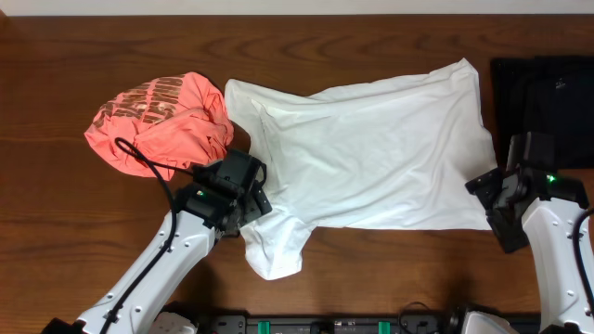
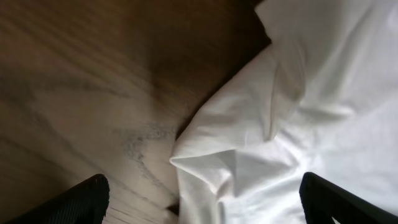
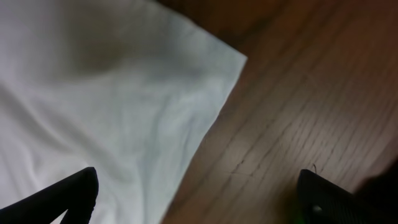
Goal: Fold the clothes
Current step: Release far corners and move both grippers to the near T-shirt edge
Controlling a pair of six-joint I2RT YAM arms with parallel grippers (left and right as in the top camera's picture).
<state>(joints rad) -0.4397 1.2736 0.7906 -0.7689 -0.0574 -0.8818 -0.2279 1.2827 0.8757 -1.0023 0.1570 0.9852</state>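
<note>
T-shirt (image 1: 371, 158) lies spread, unfolded, across worktop (image 1: 56, 232) centre; left gripper (image 1: 252, 202) over its sleeve and right gripper (image 1: 490, 193) at its hem corner both spread, so first fold likely needs edges pinched.

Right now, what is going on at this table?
Two robot arms are working on a white T-shirt spread out on the table. The left arm is over its edge near a sleeve, the right arm over a corner, both with jaws open and holding nothing. A crumpled pink shirt lies beside it, not yet folded; a black garment sits at the far right.
</note>
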